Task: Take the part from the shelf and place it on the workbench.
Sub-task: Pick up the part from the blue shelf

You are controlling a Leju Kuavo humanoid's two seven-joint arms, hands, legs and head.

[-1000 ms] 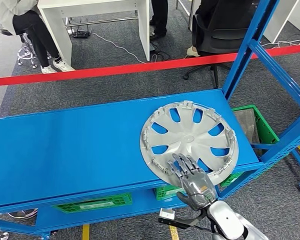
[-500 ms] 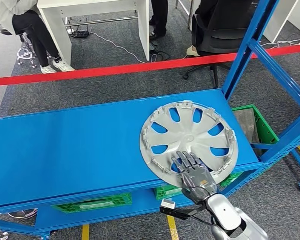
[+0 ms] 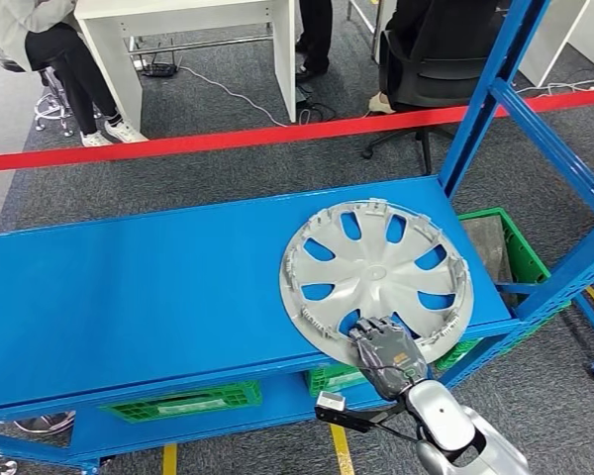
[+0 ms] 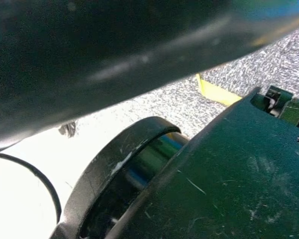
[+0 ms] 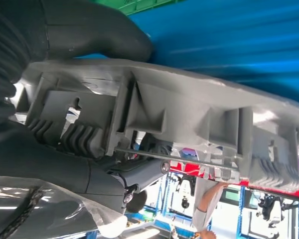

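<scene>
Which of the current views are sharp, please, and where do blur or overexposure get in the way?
Head view: evenly lit and sharp on the wheel cover and right hand. Left wrist view: dark and blurred, with a blown-out white floor patch. Right wrist view: wheel cover rim fairly clear, blue shelf streaked with blur.

- The right hand (image 3: 384, 348) is metallic grey — dark, segmented fingers (image 3: 368, 330) set on a lighter, plated back.
- Behind it the wrist swells into a glossy silver shell (image 3: 445, 421), rounded and smooth, with a dark seam curving across it.
- A small black bracket juts out sideways from the wrist, tipped with a pale block (image 3: 329, 402) and trailed by thin black cables.
- Seen from the right wrist, a ribbed grey cover (image 5: 5, 64) gives way to a thick grey thumb (image 5: 99, 35) — matte, rubbery-looking.
</scene>
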